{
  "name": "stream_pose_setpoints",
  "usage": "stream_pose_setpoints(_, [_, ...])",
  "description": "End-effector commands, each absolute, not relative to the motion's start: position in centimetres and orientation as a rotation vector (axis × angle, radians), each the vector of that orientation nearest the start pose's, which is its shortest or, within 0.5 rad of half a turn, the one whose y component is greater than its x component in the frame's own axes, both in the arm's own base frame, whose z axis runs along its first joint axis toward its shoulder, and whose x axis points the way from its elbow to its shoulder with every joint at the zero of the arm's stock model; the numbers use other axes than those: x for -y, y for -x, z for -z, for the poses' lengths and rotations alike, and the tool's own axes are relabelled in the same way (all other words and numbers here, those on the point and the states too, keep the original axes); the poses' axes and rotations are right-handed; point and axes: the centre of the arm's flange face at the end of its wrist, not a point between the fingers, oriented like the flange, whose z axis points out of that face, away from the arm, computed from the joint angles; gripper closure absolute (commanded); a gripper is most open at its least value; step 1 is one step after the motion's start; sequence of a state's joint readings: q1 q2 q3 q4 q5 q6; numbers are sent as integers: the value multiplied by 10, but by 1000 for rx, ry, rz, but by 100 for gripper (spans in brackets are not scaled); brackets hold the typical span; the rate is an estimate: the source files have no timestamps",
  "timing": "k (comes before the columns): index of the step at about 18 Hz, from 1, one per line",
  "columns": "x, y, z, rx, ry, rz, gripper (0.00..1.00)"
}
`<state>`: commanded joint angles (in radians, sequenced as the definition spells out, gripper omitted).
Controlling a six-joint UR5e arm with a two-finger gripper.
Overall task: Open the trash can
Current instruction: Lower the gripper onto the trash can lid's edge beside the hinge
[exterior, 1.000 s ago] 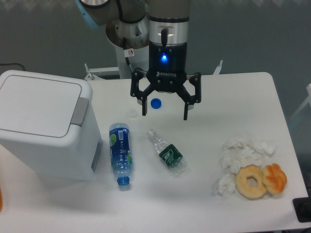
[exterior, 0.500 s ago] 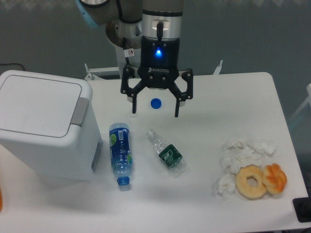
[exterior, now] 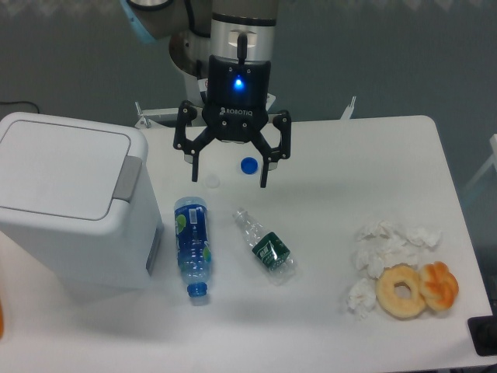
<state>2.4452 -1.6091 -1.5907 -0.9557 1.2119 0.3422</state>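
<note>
The trash can is a large white boxy bin at the table's left side, its flat lid down and a grey push tab on its right edge. My gripper hangs open above the table's back middle, right of the bin and apart from it. Nothing sits between its fingers.
A blue bottle cap and a white cap lie under the gripper. A blue-labelled bottle and a crushed clear bottle lie in the middle. Crumpled tissues and two doughnuts are at the right front.
My gripper has moved left, toward the trash can, staying open. Nothing on the table has shifted.
</note>
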Motion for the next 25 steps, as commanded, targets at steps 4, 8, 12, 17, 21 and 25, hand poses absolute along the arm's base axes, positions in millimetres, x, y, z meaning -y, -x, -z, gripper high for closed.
stream_pose_setpoints(4, [-482,300,-534,546,2426,11,0])
stream_pose_setpoints(8, [-487,289,-526,537,2433,53,0])
stream_pose_setpoints(12, [-492,278,-517,519,2453,74,0])
stream_pose_setpoints(17, [-495,263,-508,499,2474,95,0])
stream_pose_setpoints(21, [-498,258,-506,488,2480,103,0])
stream_pose_setpoints(25, [-501,252,-502,473,2488,112,0])
